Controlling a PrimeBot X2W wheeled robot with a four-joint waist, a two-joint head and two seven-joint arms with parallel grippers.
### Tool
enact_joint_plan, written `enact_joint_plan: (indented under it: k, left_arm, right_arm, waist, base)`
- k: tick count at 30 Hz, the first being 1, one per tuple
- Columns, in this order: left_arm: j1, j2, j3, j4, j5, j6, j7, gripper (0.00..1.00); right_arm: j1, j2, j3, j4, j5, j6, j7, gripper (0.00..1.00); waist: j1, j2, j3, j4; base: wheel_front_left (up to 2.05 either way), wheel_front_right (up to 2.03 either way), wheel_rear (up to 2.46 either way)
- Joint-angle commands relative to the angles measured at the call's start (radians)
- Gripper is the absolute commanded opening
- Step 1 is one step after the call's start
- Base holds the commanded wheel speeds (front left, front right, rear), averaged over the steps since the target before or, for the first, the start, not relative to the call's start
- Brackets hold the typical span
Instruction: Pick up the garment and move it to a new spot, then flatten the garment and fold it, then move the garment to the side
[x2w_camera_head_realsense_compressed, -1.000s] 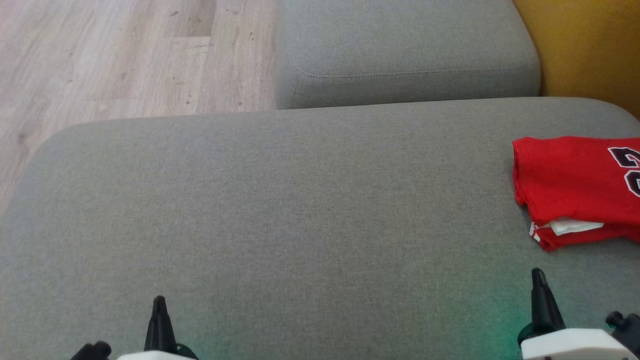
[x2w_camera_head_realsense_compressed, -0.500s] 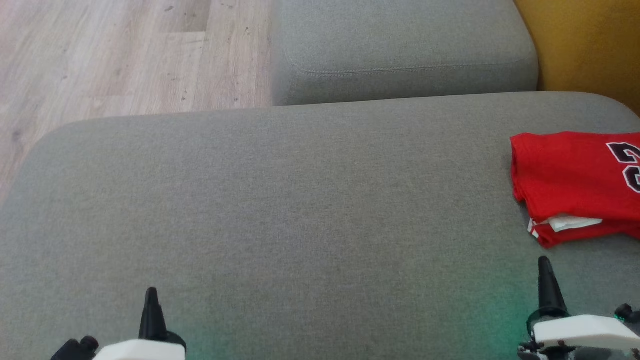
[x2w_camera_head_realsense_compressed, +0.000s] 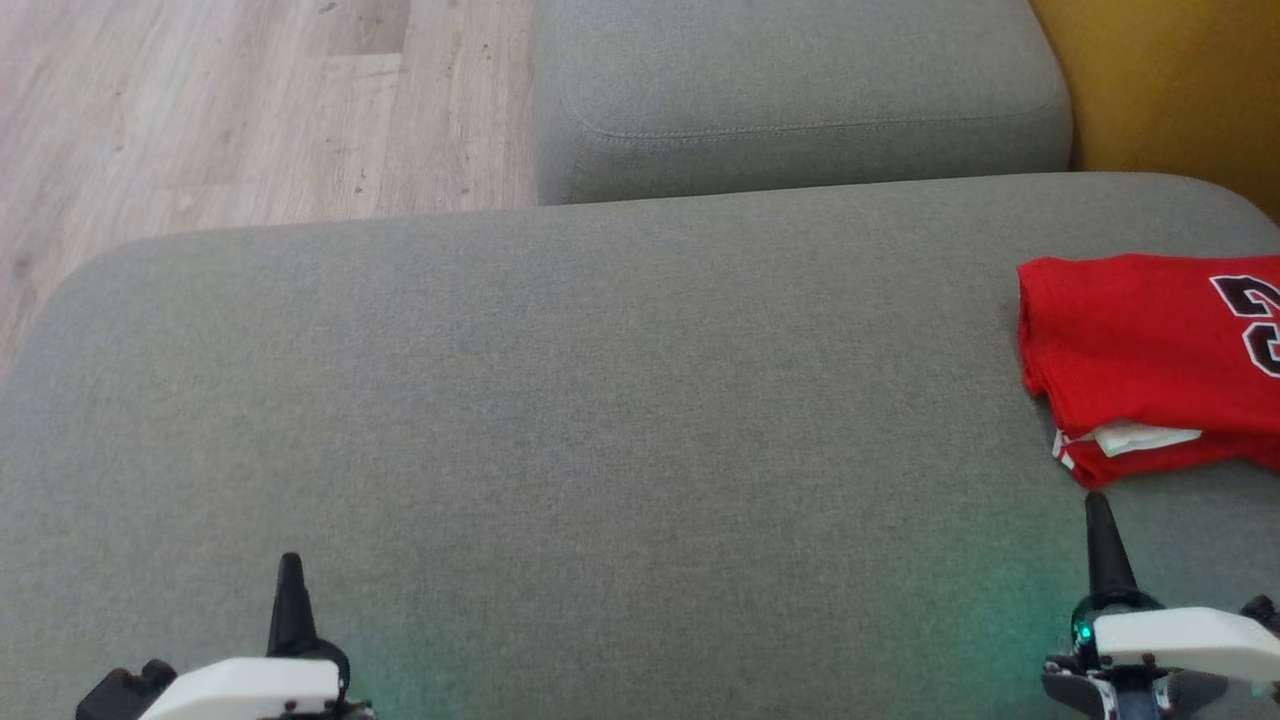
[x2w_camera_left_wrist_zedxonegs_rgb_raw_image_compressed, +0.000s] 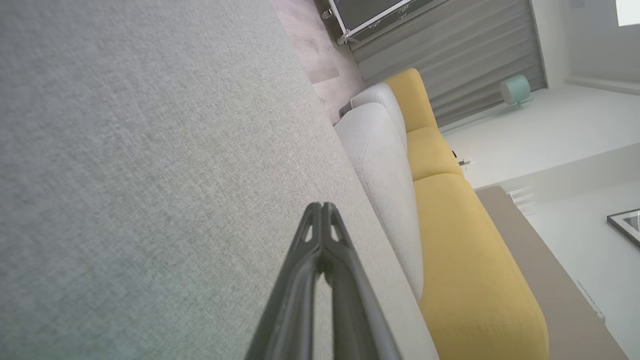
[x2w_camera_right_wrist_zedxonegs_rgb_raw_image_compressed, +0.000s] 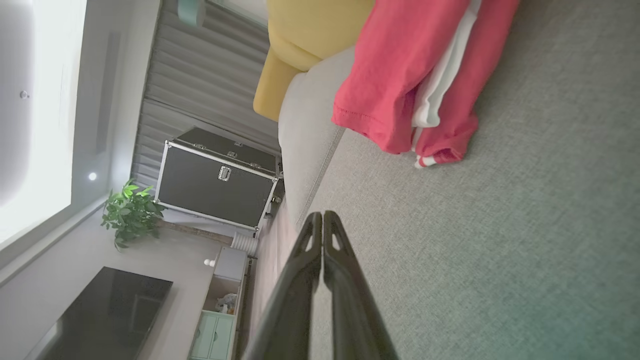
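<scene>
A folded red garment (x2w_camera_head_realsense_compressed: 1140, 350) with dark numerals and a white inner layer lies at the right edge of the grey cushion (x2w_camera_head_realsense_compressed: 600, 420). The right wrist view has the garment (x2w_camera_right_wrist_zedxonegs_rgb_raw_image_compressed: 400, 75) above and ahead of the fingers. My right gripper (x2w_camera_head_realsense_compressed: 1098, 505) stands shut just below the garment's near edge, apart from it, and its fingers (x2w_camera_right_wrist_zedxonegs_rgb_raw_image_compressed: 322, 220) are pressed together with nothing between them. My left gripper (x2w_camera_head_realsense_compressed: 290, 565) is shut at the lower left, far from the garment, with its empty fingers (x2w_camera_left_wrist_zedxonegs_rgb_raw_image_compressed: 322, 210) over bare cushion.
A second grey cushion (x2w_camera_head_realsense_compressed: 800, 90) sits behind the first. Wooden floor (x2w_camera_head_realsense_compressed: 200, 110) lies at the upper left, beyond the cushion's rounded edge. A yellow sofa part (x2w_camera_head_realsense_compressed: 1170, 80) stands at the upper right. The right wrist view has a black case (x2w_camera_right_wrist_zedxonegs_rgb_raw_image_compressed: 220, 175) and a plant (x2w_camera_right_wrist_zedxonegs_rgb_raw_image_compressed: 130, 210).
The head camera has tilted, so the scene sits slightly higher in the picture. Both grippers have crept forward a little; the right fingertip is now closer to the garment's near edge.
</scene>
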Motion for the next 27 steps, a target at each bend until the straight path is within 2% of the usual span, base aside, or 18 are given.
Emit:
enact_joint_plan:
  k: [1,27]
  left_arm:
    - [-0.061,0.013,0.036,-0.025,-0.022,-0.011,0.004,0.0]
    - [-0.136,0.011,0.112,-0.016,-0.323,-0.06,0.085,0.0]
  right_arm:
    - [-0.066,-0.017,0.008,-0.031,0.026,-0.001,0.005,0.0]
    - [-0.146,-0.016,-0.03,-0.024,0.342,-0.001,0.085,0.0]
  waist:
    - [0.0001,0.0,0.001,-0.001]
    - [0.0,0.0,0.023,-0.017]
  base:
    - [0.0,0.0,0.0]
    - [0.0,0.0,0.0]
